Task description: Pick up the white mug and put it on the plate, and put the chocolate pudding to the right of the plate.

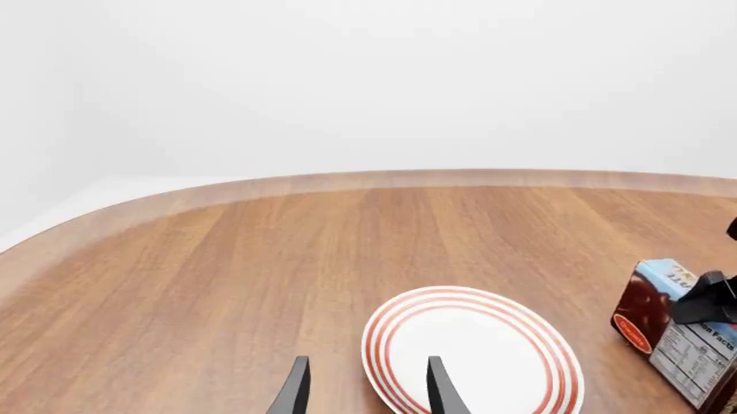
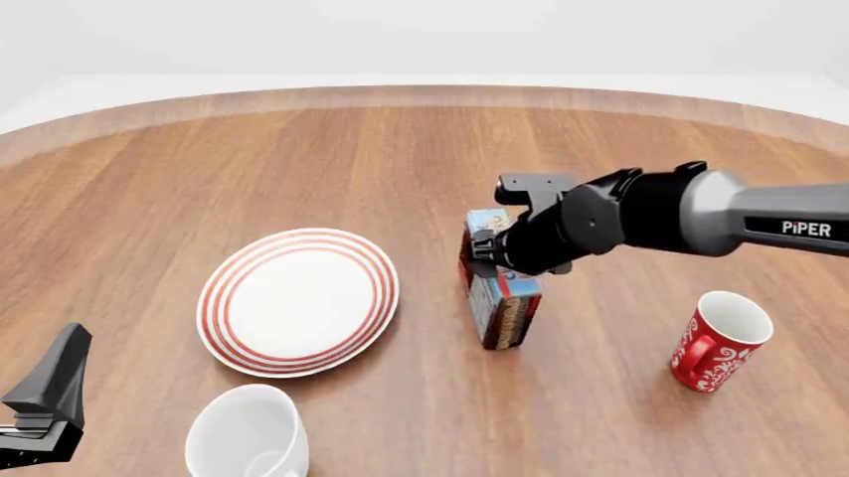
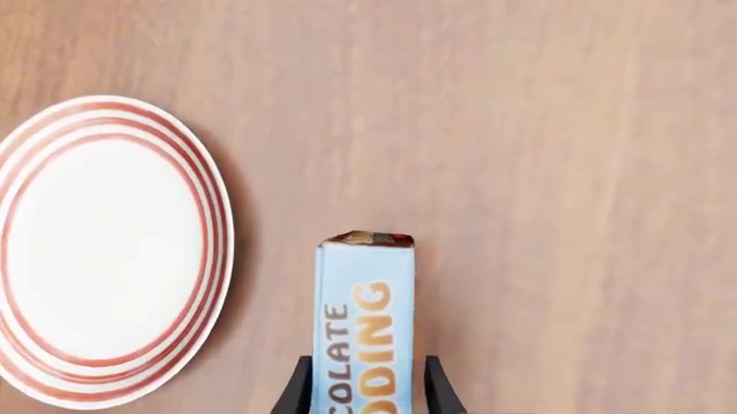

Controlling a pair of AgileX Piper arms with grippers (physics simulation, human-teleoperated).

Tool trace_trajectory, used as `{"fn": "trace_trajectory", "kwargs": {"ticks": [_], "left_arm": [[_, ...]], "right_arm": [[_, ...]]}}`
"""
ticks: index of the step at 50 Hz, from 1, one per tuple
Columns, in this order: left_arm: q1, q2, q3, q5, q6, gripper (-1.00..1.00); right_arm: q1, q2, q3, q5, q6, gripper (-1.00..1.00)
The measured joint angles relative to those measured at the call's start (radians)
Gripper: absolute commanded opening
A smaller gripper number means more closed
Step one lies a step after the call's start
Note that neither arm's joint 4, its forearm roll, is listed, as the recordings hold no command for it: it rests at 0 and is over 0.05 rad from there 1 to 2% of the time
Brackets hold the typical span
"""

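Note:
The plate [image 2: 298, 301] lies left of centre on the wooden table, also seen in the left wrist view [image 1: 472, 354] and the right wrist view [image 3: 110, 250]. The white mug [image 2: 249, 433] stands upright just in front of the plate. The chocolate pudding [image 2: 500, 296] is to the right of the plate, tilted, and my right gripper [image 2: 496, 250] is shut on its upper part. In the right wrist view both fingers press the carton's [image 3: 366, 328] sides. I cannot tell whether its lower end touches the table. My left gripper [image 1: 366, 397] is open and holds nothing, near the plate's edge, low at the front left [image 2: 51, 390].
A red mug [image 2: 717, 342] with a white pattern stands upright at the right, in front of the right arm [image 2: 743, 217]. The table's curved far edge [image 2: 424, 95] runs across the back.

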Motion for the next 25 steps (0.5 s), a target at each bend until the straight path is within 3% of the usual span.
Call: {"fn": "trace_trajectory", "kwargs": {"ticks": [25], "left_arm": [[0.000,0.000,0.000,0.000,0.000,1.00]], "right_arm": [[0.001,-0.015,-0.014,0.009,-0.014,1.00]]}}
